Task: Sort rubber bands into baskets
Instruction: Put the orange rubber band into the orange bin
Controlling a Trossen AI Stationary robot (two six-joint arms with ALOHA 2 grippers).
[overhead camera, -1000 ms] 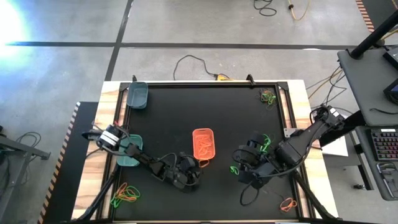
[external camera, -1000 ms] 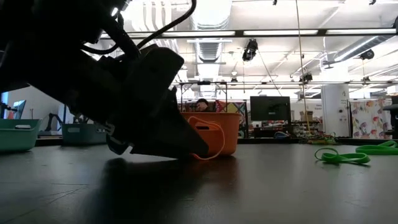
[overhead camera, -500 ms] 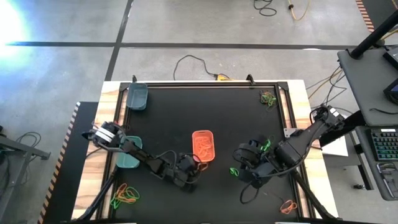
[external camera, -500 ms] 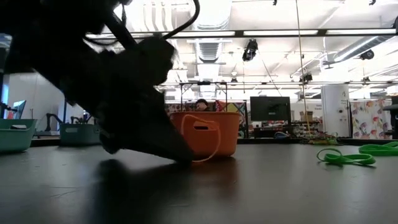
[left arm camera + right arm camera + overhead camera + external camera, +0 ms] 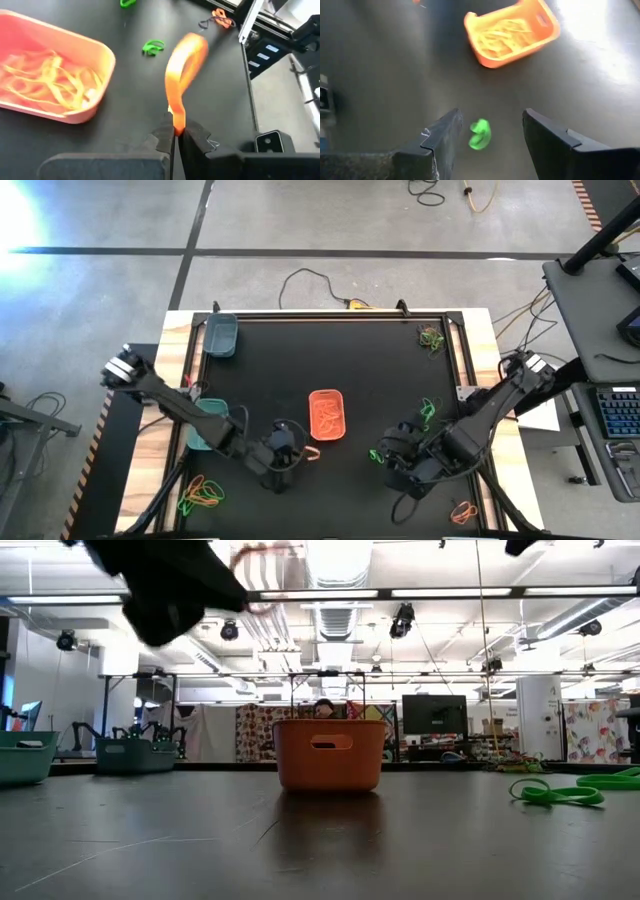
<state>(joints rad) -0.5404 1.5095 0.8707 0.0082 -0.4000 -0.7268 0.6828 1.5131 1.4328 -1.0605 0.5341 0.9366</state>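
Left gripper (image 5: 174, 134) raised off the black tabletop (image 5: 380, 370), just beside the orange basket (image 5: 327, 414) on its near-left corner; jaws pressed together, pinching an orange rubber band (image 5: 184, 70) that stands up as a loop between the fingertips. Same band visible in the high view (image 5: 311, 453), close to the basket's near edge. Orange basket near the middle of the tabletop, already holding a tangle of orange bands (image 5: 47, 82).

Right gripper (image 5: 487, 135) well above the tabletop to the right of the orange basket, jaws spread wide, a crumpled green rubber band (image 5: 480, 134) lying below the fingers on the surface. More green bands (image 5: 428, 410) just beyond that gripper, farther right of the basket.

Light teal basket (image 5: 205, 425) left of the orange basket, partly under the left arm. Dark grey-teal basket (image 5: 221, 335) far left of it, at the back corner. Mixed orange and green bands (image 5: 203, 492) at the front left corner, orange ones (image 5: 462, 508) front right, a dark and green cluster (image 5: 432, 336) back right.
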